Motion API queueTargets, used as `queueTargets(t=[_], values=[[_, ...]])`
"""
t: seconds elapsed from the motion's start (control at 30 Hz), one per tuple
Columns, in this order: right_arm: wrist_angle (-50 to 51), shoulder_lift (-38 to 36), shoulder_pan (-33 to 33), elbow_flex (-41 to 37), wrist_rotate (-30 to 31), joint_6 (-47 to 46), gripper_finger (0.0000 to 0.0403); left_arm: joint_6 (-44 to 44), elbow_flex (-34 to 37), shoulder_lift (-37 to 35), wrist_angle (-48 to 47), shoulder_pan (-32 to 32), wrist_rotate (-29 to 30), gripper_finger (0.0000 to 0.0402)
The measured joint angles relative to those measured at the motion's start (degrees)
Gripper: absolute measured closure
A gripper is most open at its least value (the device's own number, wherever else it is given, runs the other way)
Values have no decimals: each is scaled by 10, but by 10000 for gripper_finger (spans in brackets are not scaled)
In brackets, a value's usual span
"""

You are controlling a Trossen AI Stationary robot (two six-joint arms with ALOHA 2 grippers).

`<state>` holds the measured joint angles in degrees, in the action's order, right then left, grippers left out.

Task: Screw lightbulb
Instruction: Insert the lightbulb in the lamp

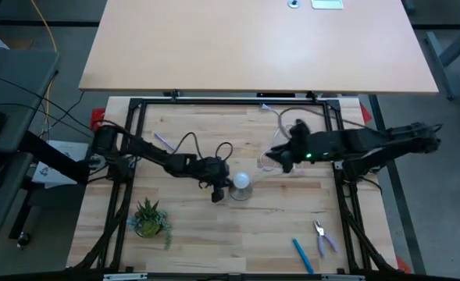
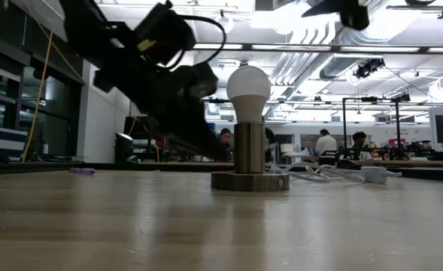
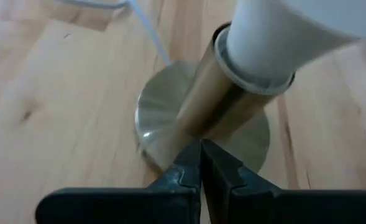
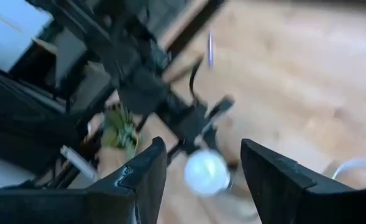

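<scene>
Left gripper (image 3: 201, 163), fingers pressed together with nothing between them, sits low over the wooden table (image 1: 214, 242) just beside the round base of the lamp socket (image 3: 217, 106); its closed tips point at the brushed-metal stem, close to it, though contact cannot be confirmed. Directly beyond those tips, the lightbulb (image 3: 276, 37) stands seated in the top of the socket, its white neck ringed by the socket's rim. From table height, the bulb (image 2: 248, 84) is upright on the cylindrical stem, with the left arm slanting down on the left side of it. Right gripper (image 4: 201, 171) hangs above and well apart from the bulb, on the side opposite the left gripper, its two dark fingers parted about halfway and holding nothing; between them, farther off, the white bulb (image 4: 205, 173) and the left arm are visible. From overhead, the bulb (image 1: 243, 181) lies between the two grippers, touching neither, with the left gripper (image 1: 218, 191) just beside it and the right gripper (image 1: 280, 158) near but higher. A white cord (image 1: 286, 125) trails from the socket past the right gripper. Farther from both grippers lie a small green plant (image 1: 150, 218), pliers (image 1: 323, 238) and a blue pen (image 1: 303, 255).
</scene>
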<state>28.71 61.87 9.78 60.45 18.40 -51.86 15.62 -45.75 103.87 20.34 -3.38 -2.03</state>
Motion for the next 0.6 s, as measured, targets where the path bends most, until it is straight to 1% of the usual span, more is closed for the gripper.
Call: queueTargets(t=[0.1,0.23,0.27,0.33,0.4,0.47,0.53,0.6], values=[[-2,30,-10,0,-51,-39,206,-7,-17,22,-29,1,-7,401],[16,72,-22,21,-98,-105,207,11,-18,31,-31,1,-5,401],[32,87,-28,34,-117,-134,209,11,-18,31,-32,0,-2,401],[68,123,-42,62,-176,-184,215,6,-19,31,-35,-1,8,401],[94,165,-54,93,-234,-197,222,3,-18,31,-34,-1,9,401],[118,206,-61,126,-272,-197,228,3,-18,32,-34,0,11,401],[152,244,-66,161,-291,-166,231,3,-18,32,-34,0,19,401],[206,271,-69,194,-291,-144,231,11,-18,37,-28,-1,33,401]])
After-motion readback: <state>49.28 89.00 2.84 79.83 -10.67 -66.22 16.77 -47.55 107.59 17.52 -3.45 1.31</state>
